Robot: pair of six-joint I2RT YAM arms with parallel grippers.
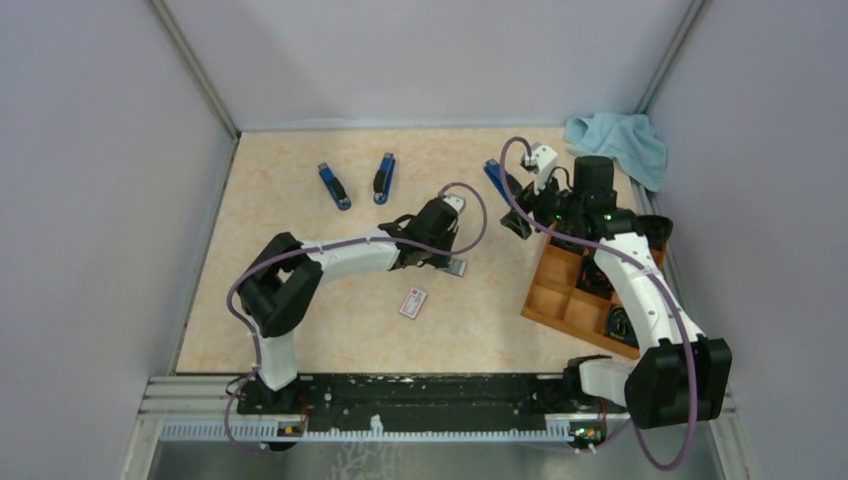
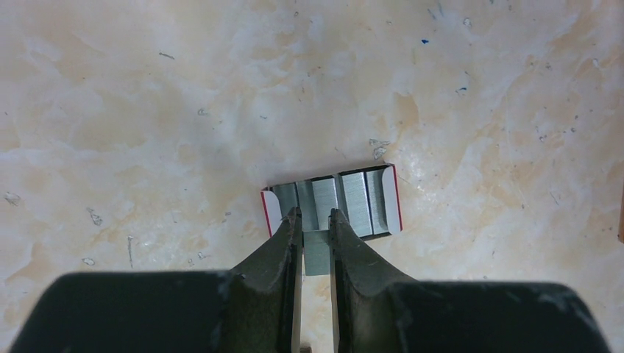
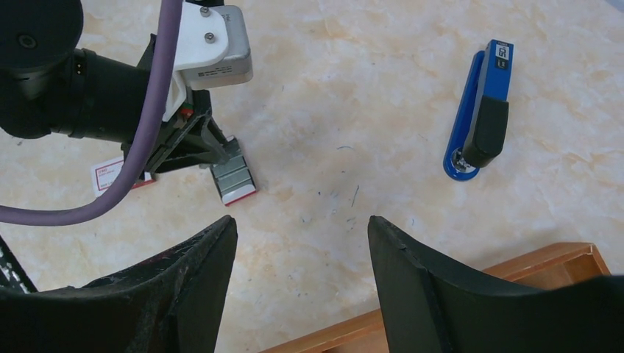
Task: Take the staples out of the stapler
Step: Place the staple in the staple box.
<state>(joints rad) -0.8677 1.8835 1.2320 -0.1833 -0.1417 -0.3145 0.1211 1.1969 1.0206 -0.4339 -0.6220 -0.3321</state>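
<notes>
The left gripper [image 2: 315, 218] is clenched on a staple strip [image 2: 317, 254], its tips at the near edge of an open staple box [image 2: 395, 198] holding more strips. The left arm stretches low across the table [image 1: 300, 200]. The right gripper [image 3: 302, 228] gapes empty, well apart from a blue stapler [image 3: 482, 110].

My desk [image 1: 300, 200] has a pale beige, marbled top, flecked with small scuffs. A plain lilac-grey far wall [image 1: 430, 60], left wall [image 1: 90, 200] and right wall [image 1: 770, 150] close me in. Slim metal posts [image 1: 195, 65] mark the far corners. The light is soft and even.
</notes>
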